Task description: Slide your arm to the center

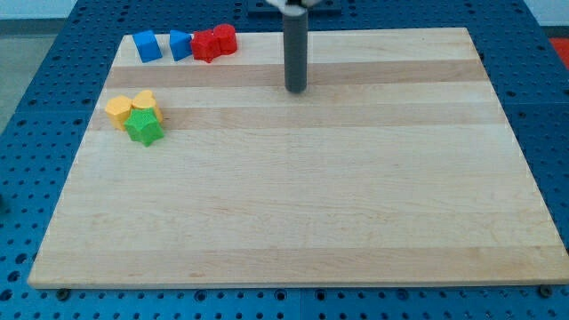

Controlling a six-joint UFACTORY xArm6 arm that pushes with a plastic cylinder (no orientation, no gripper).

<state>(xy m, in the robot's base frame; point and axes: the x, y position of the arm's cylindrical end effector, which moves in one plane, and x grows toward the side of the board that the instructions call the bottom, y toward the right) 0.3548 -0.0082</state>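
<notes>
Camera view shows our board [373,204], the biggest thing here: pale wood in long glued strips, smooth grain, lying on a blue pegboard bench [542,107] w/ rows of small holes.

Next in size, our rod [295,49]: straight, dark grey, matte, round in section. It comes down from the board's top edge, a bit left of the board's mid-line. My tip [295,90] rests on the board's upper part, well short of the board's centre. No gripper on this rig, so nothing opens or shuts and nothing is held; the tip touches no block.

Step in hand, as we judge it: the slide to centre is barely begun or not yet begun. Next move calls for a plain run down the board toward its middle, w/ a slight drift to the board's right. No block lies on that path.

Blocks, all small, glossy plastic: near the board's top-left corner, two blue blocks [148,45] [180,44] and two red ones [207,44] [226,37], approx in a row. Lower on the board's left side, two yellow blocks [119,111] [144,100] and a green star [144,128], bunched and touching.
</notes>
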